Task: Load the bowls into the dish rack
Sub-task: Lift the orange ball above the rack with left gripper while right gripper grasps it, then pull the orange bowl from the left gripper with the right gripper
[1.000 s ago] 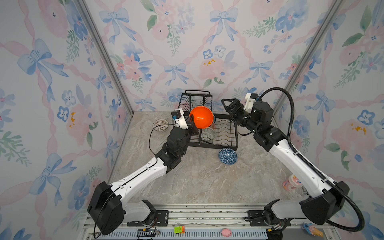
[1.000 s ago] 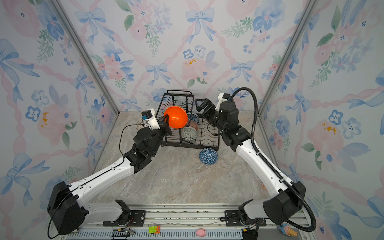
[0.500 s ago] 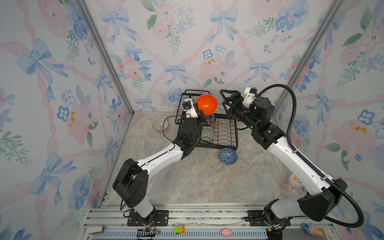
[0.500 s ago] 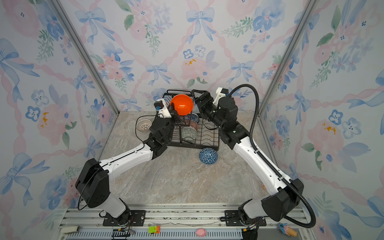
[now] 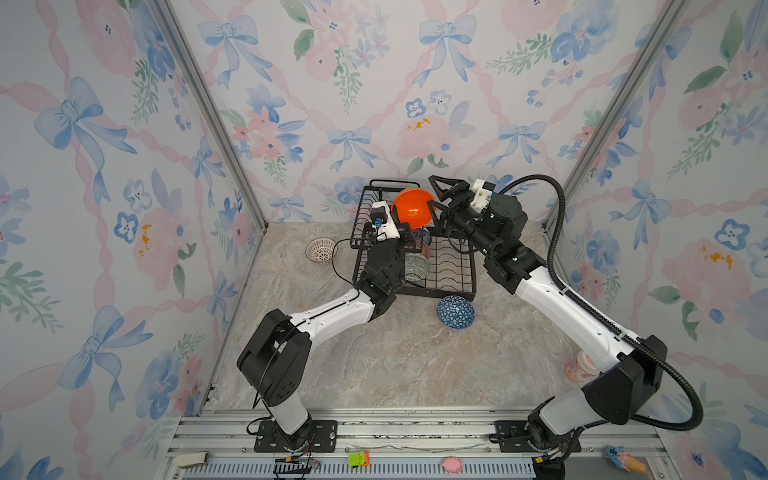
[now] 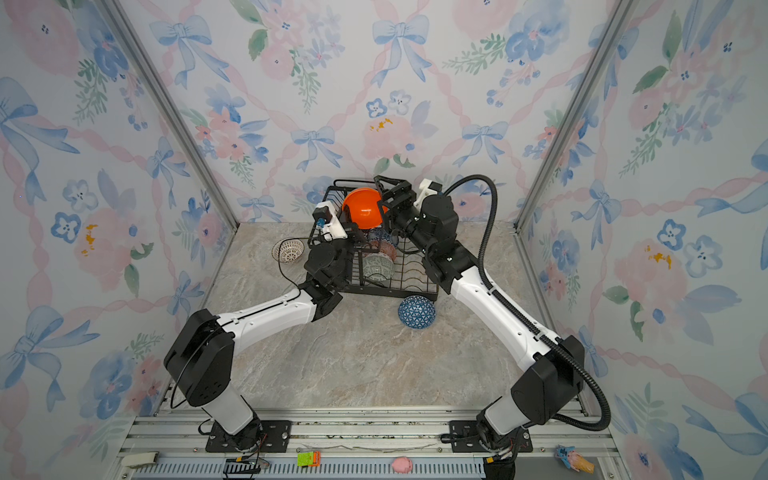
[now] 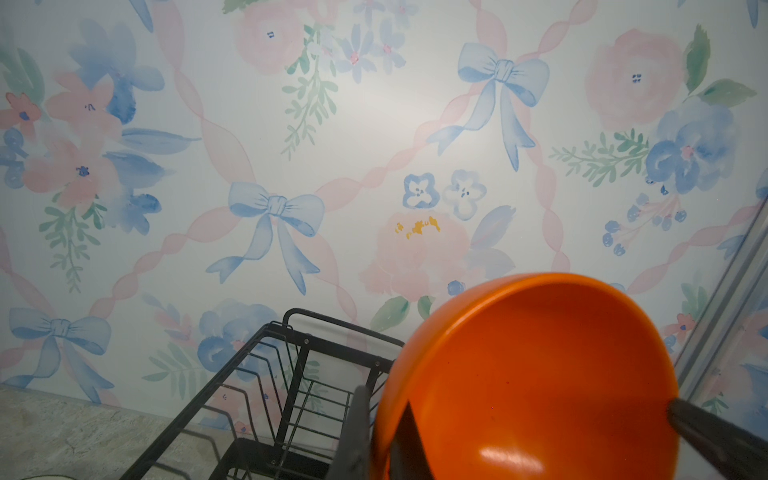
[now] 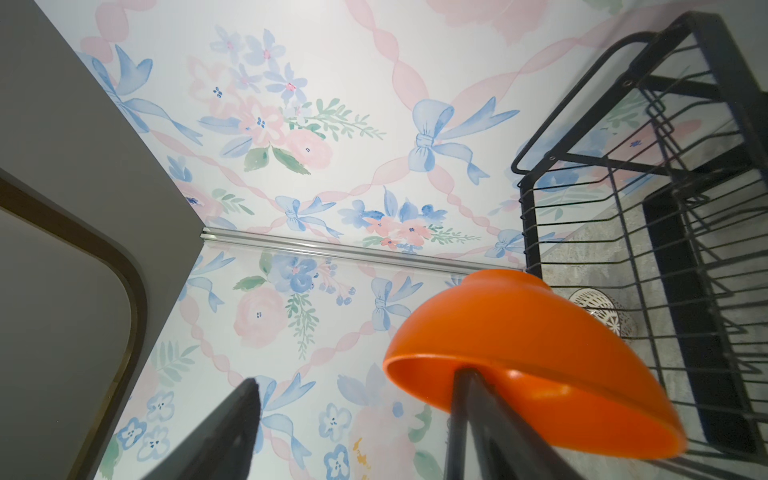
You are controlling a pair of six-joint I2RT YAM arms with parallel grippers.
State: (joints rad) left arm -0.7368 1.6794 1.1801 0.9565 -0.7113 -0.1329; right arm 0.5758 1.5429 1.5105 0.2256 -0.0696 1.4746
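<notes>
The dark blue bowl (image 5: 455, 312) lies on the table (image 5: 395, 365) just before the dish rack (image 5: 451, 266), whose lower tray holds the grey-green bowl (image 5: 417, 266), while farther back the left gripper (image 7: 380, 428) clamps the orange bowl (image 5: 410, 208) by its rim above the rack's rear, beside the released right gripper (image 8: 355, 380).

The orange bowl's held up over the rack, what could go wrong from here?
1. The left claw pinches the orange bowl by its rim alone, tilted, above the rack; a slip could drop it onto the racked bowls.
2. The right claw, open, has one finger at that rim; a nudge might pry the bowl loose.
</notes>
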